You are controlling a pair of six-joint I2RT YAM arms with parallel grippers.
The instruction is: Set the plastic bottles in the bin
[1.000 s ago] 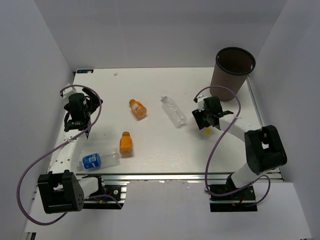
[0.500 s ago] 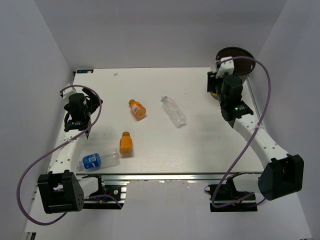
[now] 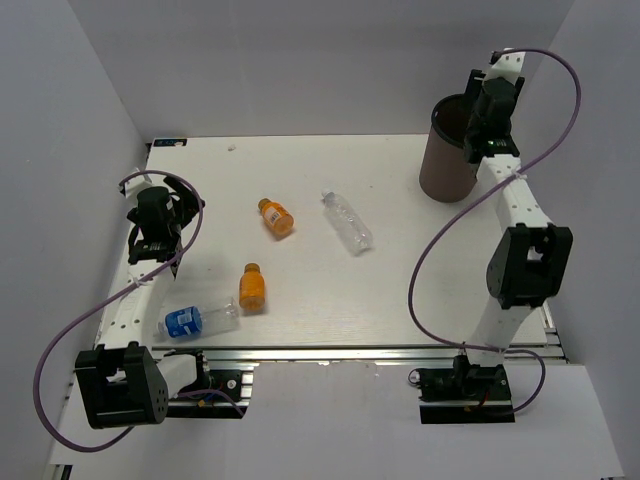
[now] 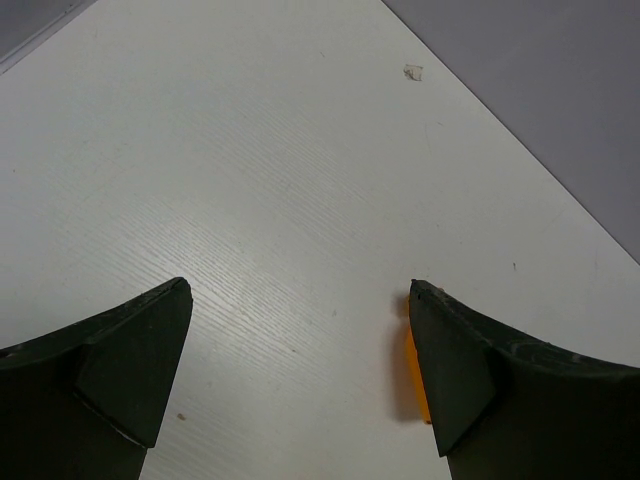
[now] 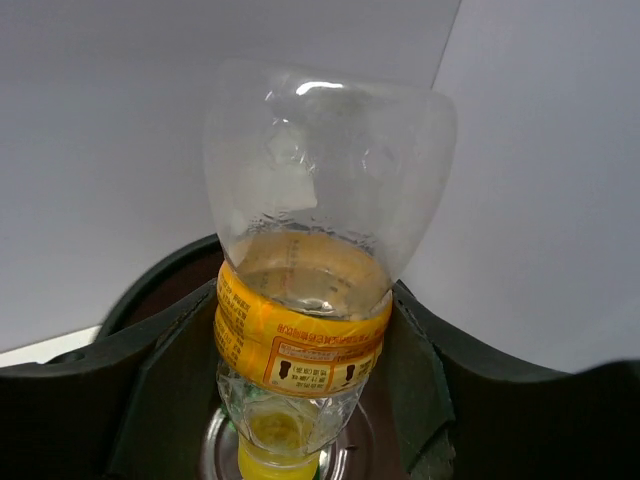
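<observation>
Our right end effector (image 5: 300,340) holds a small bottle (image 5: 320,180) over the bin (image 3: 447,165); our left end effector (image 4: 300,290) gapes wide. Next, we judge, comes the release.

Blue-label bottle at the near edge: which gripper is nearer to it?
Left. The left gripper sits just beyond the blue-label bottle on the left side; the right gripper is at the far-right corner by the bin, holding a small clear bottle.
</observation>
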